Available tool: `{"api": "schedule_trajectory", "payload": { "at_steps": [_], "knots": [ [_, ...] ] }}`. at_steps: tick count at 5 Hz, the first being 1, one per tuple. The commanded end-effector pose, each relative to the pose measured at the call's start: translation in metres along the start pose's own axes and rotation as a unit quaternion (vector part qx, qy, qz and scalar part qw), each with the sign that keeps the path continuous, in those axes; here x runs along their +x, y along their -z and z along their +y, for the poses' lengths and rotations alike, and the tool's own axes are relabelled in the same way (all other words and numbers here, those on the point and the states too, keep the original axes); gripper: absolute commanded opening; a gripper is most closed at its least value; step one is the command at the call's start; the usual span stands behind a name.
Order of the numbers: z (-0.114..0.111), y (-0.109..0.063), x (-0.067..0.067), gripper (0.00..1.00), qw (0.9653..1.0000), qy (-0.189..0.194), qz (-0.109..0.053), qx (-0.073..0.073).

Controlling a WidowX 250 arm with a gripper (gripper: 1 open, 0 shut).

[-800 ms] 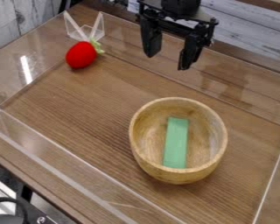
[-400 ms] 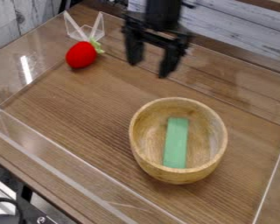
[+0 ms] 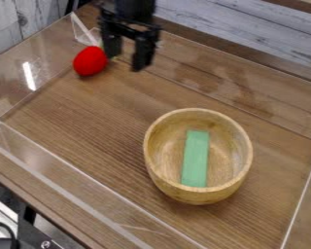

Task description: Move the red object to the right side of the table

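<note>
**Listener:** What does the camera show you right now?

**Operator:** I see a brown wood-grain table (image 3: pixel 106 126) edged with clear acrylic walls. The small, rounded, bright-red strawberry-like toy (image 3: pixel 88 62) lies near the far left corner, resting on the table surface. My black two-fingered end effector (image 3: pixel 129 53) points straight down just to the right of the toy, its fingers spread wide apart and holding nothing.

**Listener:** Has anything changed in the last second?

**Operator:** Yes. A moment ago the end effector hung above the far middle of the table, well apart from the toy. It has since swept left and now stands just beside it, partly covering the toy's leafy top. The toy itself has not moved.

**Listener:** Is it touching the toy?

**Operator:** I cannot tell from this angle. The nearest finger looks close to the toy's right edge, but it does not straddle it yet.

**Listener:** Anything else on the table?

**Operator:** A round light wooden bowl (image 3: pixel 159 153) sits near the front right, with a flat green block (image 3: pixel 194 159) lying inside it.

**Listener:** So where does the task stand?

**Operator:** I judge it barely begun. The approach is almost finished; I think the fingers need to shift a little further left, descend around the toy and close before any carry rightward.
</note>
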State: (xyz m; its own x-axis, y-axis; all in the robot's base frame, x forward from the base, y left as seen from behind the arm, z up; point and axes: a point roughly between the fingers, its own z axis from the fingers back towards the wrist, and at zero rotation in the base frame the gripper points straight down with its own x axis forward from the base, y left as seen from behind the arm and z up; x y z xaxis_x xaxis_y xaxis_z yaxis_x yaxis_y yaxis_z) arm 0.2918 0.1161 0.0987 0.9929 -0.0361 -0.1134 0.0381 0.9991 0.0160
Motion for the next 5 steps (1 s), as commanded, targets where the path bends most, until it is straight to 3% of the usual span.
{"api": "schedule_trajectory", "payload": {
  "at_steps": [1,5],
  "knots": [
    [0.038,-0.01,0.01,1.0,0.9993,0.008,-0.03,0.022],
    [0.083,0.02,0.034,1.0,0.999,0.037,-0.023,0.014]
  ]
}}
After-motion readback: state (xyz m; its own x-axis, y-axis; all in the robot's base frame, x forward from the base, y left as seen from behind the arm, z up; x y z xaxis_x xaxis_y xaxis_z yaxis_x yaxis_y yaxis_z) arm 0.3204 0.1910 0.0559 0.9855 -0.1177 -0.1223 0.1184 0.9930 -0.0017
